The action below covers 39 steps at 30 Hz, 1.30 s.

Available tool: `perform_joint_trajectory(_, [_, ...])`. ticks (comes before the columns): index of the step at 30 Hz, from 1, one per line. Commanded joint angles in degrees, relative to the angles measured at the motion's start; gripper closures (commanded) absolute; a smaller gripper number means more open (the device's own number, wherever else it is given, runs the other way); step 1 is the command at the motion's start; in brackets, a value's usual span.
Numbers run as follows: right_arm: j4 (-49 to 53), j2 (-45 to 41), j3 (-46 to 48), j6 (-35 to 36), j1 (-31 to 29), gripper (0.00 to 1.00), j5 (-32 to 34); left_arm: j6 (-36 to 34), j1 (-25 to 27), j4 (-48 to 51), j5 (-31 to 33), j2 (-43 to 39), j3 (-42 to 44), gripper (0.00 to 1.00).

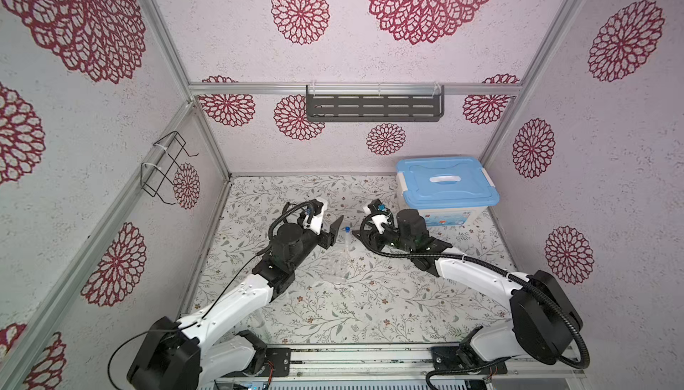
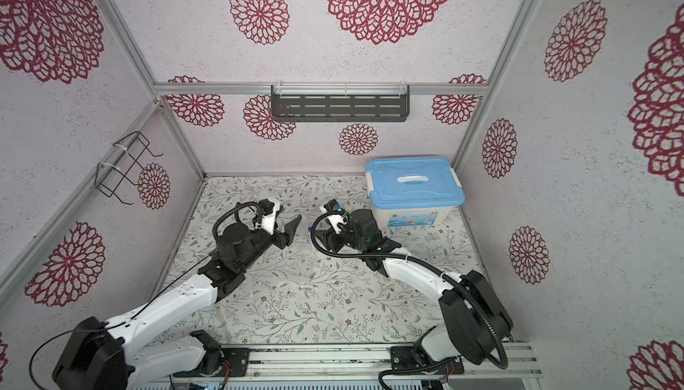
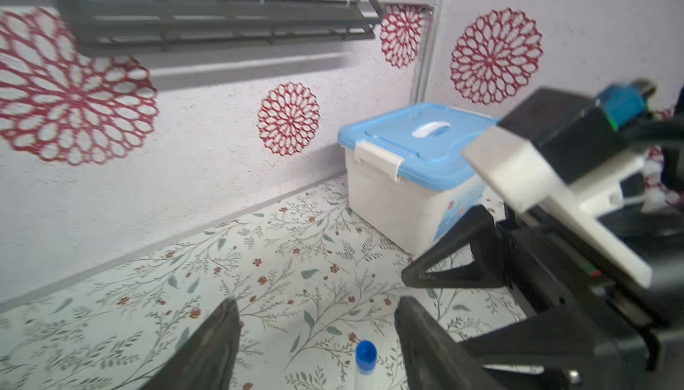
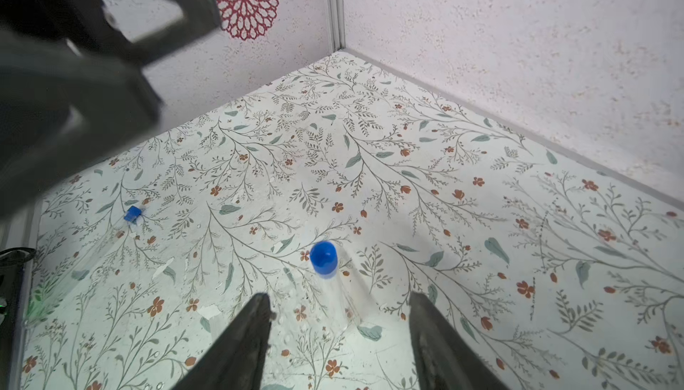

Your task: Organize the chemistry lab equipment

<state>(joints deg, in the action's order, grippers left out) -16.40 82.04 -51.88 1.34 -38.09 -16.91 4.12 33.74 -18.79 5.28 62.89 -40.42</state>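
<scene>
Floral bench (image 1: pixel 333 314) surface is seen throughout. Nearest, a faint clear rack (image 1: pixel 335 268) can just be made out; whether the tube (image 1: pixel 347 242) is seated in it cannot be told. Slim, clear and blue-capped, the tube is seen upright between the left end effector (image 3: pixel 316 303) and right end effector (image 4: pixel 340 296), both spread wide and gripping nothing. Light, stiff, slick and breakable, it is judged best taken mid-body, gently. Beyond, a lidded box (image 1: pixel 446 192) is seen.

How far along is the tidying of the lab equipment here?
Done: one slim clear blue-capped tube stands upright, seemingly in the small clear rack. In hand: nothing; left gripper and right gripper open. Remaining: the second blue-capped tube lies on the table.
</scene>
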Motion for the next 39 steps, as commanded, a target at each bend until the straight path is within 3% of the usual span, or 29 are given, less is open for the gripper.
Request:
perform_joint_trajectory(1, [4.37,-1.16,-4.37,5.39,-0.21,0.37,-1.72,6.15,-0.4,21.3,11.65,-4.81,-4.68,0.06])
perform_joint_trajectory(9, [4.88,-2.62,-6.48,8.63,-0.67,0.37,0.72,42.96,-6.98,70.33,12.18,-4.65,-16.24,0.02])
perform_joint_trajectory(12, [4.71,-2.94,-6.78,8.61,-0.67,0.37,1.94,52.83,-8.99,81.66,12.13,-4.29,-15.23,0.06])
perform_joint_trajectory(14, [4.46,-3.24,-6.6,8.72,-0.67,0.36,2.89,56.09,-13.47,85.65,9.1,-3.73,-13.21,0.06])
perform_joint_trajectory(19, [2.66,-4.06,-6.19,8.51,-0.67,0.35,4.49,57.62,-30.99,90.29,3.21,-2.93,-7.59,0.19])
perform_joint_trajectory(24, [5.4,-5.74,-6.12,9.84,-0.67,0.35,5.34,59.05,-39.76,89.49,3.38,0.1,-4.42,0.24])
perform_joint_trajectory(26, [5.14,-6.7,-4.95,9.88,-0.67,0.34,5.73,58.12,-41.67,88.43,0.99,4.18,-3.87,0.23])
perform_joint_trajectory(29, [5.47,-7.82,-4.2,9.83,-0.67,0.34,6.67,59.24,-42.42,87.82,4.72,9.92,-4.05,0.23])
perform_joint_trajectory(32, [6.56,-8.88,-3.82,9.77,-0.67,0.34,7.52,59.09,-43.19,81.24,6.16,12.67,-2.56,0.24])
perform_joint_trajectory(39, [7.96,-10.18,-4.11,9.42,-0.67,0.33,6.82,59.21,-43.27,70.09,-1.04,17.19,2.7,0.32])
